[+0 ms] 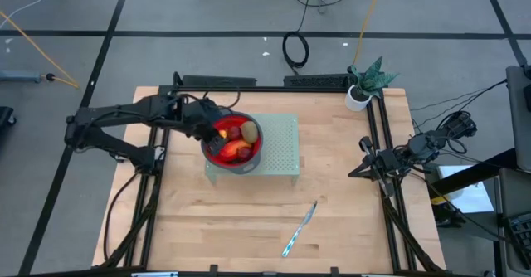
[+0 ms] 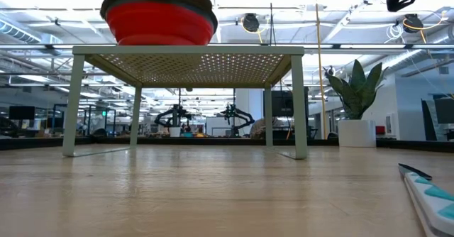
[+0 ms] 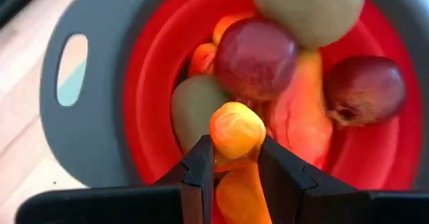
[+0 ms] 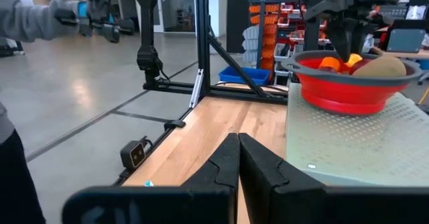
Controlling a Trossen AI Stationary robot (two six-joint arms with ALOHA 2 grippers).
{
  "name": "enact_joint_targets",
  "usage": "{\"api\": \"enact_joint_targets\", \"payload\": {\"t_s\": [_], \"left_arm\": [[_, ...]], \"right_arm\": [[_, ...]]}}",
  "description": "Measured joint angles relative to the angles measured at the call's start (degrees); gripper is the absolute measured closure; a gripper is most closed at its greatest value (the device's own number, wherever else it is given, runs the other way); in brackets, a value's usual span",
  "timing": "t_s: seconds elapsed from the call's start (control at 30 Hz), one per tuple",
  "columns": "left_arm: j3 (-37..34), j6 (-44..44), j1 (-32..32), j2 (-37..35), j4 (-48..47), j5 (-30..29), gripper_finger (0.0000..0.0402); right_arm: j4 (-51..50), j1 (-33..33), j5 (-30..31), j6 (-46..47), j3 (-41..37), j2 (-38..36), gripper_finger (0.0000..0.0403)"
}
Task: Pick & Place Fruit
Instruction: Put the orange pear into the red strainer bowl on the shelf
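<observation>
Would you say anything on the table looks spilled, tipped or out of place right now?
Nothing stands out. The red bowl sits upright on the green rack with the fruit inside, and the knife lies flat on the table.

Left gripper [image 3: 236, 158] is positioned directly above the red bowl [image 3: 151, 90], its two dark fingers [image 3: 200, 177] closed on a small orange fruit [image 3: 236, 129] pinched between the tips. The bowl has a grey rim [image 3: 87, 137] with an oval handle slot [image 3: 72, 70]. Contents observed: a dark red fruit [image 3: 255, 58] near centre, a second dark red fruit [image 3: 364, 90] against the wall, an olive fruit [image 3: 193, 106] touching the held fruit's side, a larger olive-brown fruit [image 3: 308, 9] at the picture's edge, and orange pieces [image 3: 300, 117] underneath. Light wood tabletop [image 3: 23, 83] shows beside the bowl.
</observation>
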Motion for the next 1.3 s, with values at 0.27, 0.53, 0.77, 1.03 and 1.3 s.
{"api": "enact_joint_targets", "payload": {"t_s": [0.27,0.53,0.77,1.03,1.3], "left_arm": [[-1.3,4.5,2.1,0.0,0.9,0.9,0.0314],[-1.3,6.5,3.6,0.0,0.9,0.9,0.0314],[-1.3,8.2,3.9,0.0,0.9,0.9,0.0276],[-1.3,7.5,4.0,0.0,0.8,2.2,0.0175],[0.1,7.4,3.7,-0.7,0.7,3.4,0.0153]], "right_arm": [[0.0,0.0,0.0,2.1,0.0,0.0,0.0403],[0.0,0.0,0.0,2.1,0.0,0.0,0.0403],[0.0,0.0,0.0,2.1,0.0,0.0,0.0403],[0.0,0.0,-0.2,3.7,0.0,0.0,0.0403],[6.3,0.0,-0.4,8.0,0.0,1.3,0.0403]]}}
